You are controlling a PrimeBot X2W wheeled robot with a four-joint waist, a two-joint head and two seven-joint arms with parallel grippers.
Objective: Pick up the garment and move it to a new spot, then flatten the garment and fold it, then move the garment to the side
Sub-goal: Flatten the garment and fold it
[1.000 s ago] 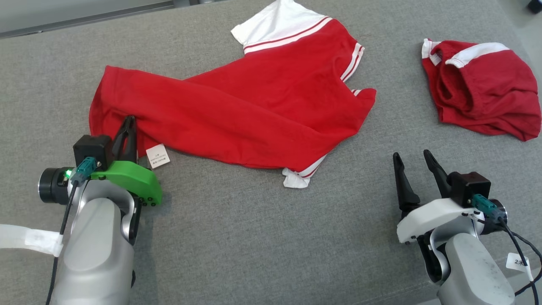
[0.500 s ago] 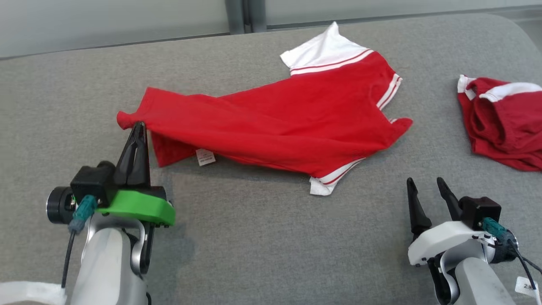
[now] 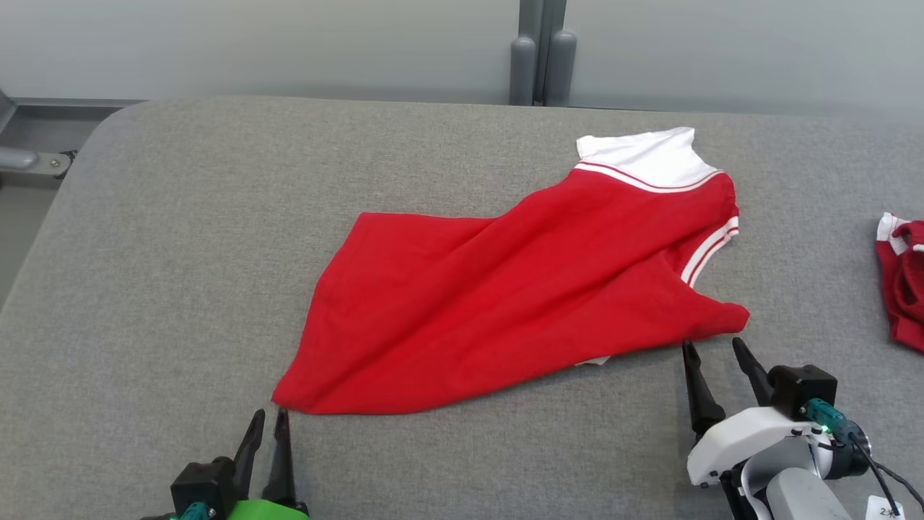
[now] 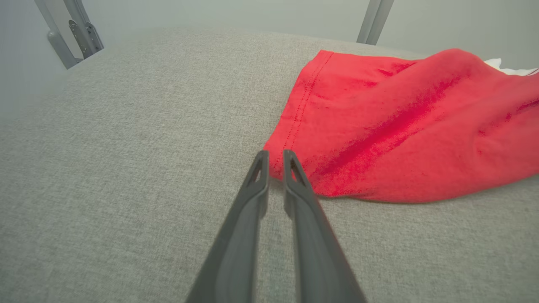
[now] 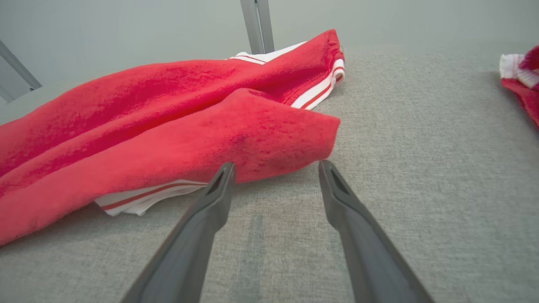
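The garment (image 3: 505, 303), a red shirt with white striped trim and a white sleeve, lies spread on the grey padded table (image 3: 180, 253). My left gripper (image 3: 267, 419) sits just below the shirt's lower left hem corner. In the left wrist view the left gripper (image 4: 274, 155) has its tips a narrow gap apart, nothing between them, right beside the red hem (image 4: 400, 126). My right gripper (image 3: 711, 350) stands open just below the shirt's right corner. In the right wrist view the right gripper (image 5: 276, 166) points at that folded corner of the garment (image 5: 168, 126), not holding it.
A second crumpled red and white garment (image 3: 902, 282) lies at the table's right edge, also in the right wrist view (image 5: 522, 80). Grey posts (image 3: 541, 58) stand behind the table's far edge. The table's left corner is rounded.
The head camera has tilted up and turned. My left gripper has let go of the shirt's corner and drawn back; its tips have parted slightly. The shirt now lies spread flatter.
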